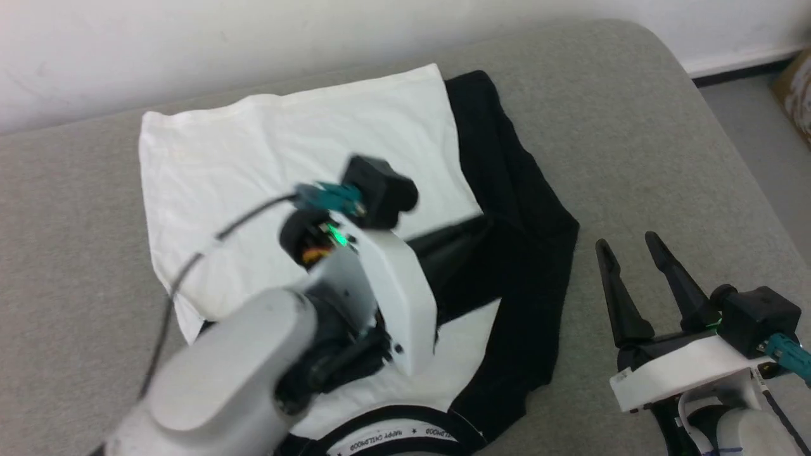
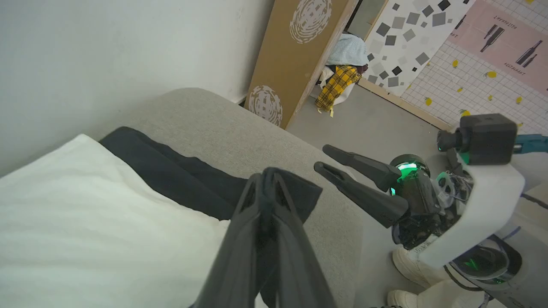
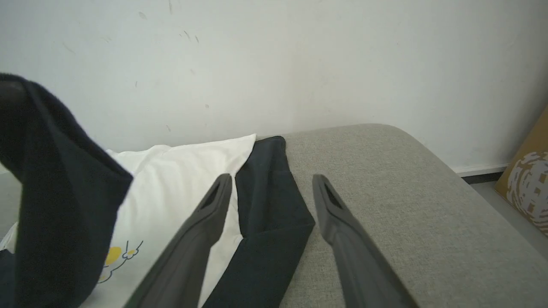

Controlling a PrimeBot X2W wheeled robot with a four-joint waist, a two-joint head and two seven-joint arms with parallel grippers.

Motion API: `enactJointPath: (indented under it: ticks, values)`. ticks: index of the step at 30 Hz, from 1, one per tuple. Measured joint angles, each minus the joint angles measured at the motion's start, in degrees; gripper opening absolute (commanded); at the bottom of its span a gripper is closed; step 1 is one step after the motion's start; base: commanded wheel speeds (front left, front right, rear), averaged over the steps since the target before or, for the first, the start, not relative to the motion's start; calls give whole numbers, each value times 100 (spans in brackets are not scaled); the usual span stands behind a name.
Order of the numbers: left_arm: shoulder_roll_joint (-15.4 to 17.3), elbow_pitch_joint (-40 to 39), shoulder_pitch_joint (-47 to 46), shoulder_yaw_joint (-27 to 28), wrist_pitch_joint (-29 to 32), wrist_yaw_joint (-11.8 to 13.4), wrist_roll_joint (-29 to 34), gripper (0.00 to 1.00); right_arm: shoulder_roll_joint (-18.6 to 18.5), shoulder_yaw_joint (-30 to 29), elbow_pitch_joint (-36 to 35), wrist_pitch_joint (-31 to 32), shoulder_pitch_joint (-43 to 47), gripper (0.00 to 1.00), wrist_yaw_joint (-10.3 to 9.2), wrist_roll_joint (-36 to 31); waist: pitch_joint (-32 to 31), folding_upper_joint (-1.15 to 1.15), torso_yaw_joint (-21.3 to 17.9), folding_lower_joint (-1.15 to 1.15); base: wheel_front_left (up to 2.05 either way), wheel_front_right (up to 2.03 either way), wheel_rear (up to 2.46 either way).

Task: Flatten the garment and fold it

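The garment (image 1: 285,139) lies mostly flat on the grey worktop (image 1: 633,126). Folding seems barely begun, with one black sleeve (image 3: 55,192) raised over the garment's middle in the clenched jaws of the left gripper (image 2: 266,175). The right gripper (image 1: 627,240) rests just right of the garment, jaws released. The left arm (image 1: 253,354) hides the garment's centre, and its collar (image 1: 393,437) is cut off.

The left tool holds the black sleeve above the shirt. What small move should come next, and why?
Probably lower the left tool until the black sleeve lies flat on the white body: it is pinched and hangs in the air, and the right tool stands open, off to the side.
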Motion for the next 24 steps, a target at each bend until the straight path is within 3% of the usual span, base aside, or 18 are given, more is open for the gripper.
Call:
enactJointPath:
  ticks: [10,11,12,13,17,24]
  values:
    - [-480,2061,280,-898,-202,-157,526,0,2,144,108,-157,-105,100,0,132,367,0,-332,1,0,0,0]
    - [-488,2192,280,-935,-201,-154,584,10,1,143,119,-167,-114,100,0,132,402,0,-354,1,0,0,0]
    - [-492,2307,279,-958,-196,-144,622,70,1,140,133,-168,-116,100,0,132,433,0,-370,1,0,0,0]
    - [-494,2387,277,-988,-169,-131,638,100,1,131,144,-169,-115,100,0,132,462,0,-379,1,0,0,0]
    - [-503,2412,254,-924,-327,-2,760,100,1,118,171,-186,-117,100,0,126,511,0,-311,1,0,0,0]
    - [-378,1817,308,-114,-1853,502,979,100,-15,-45,185,21,-409,100,0,-103,501,0,0,0,0,0,0]
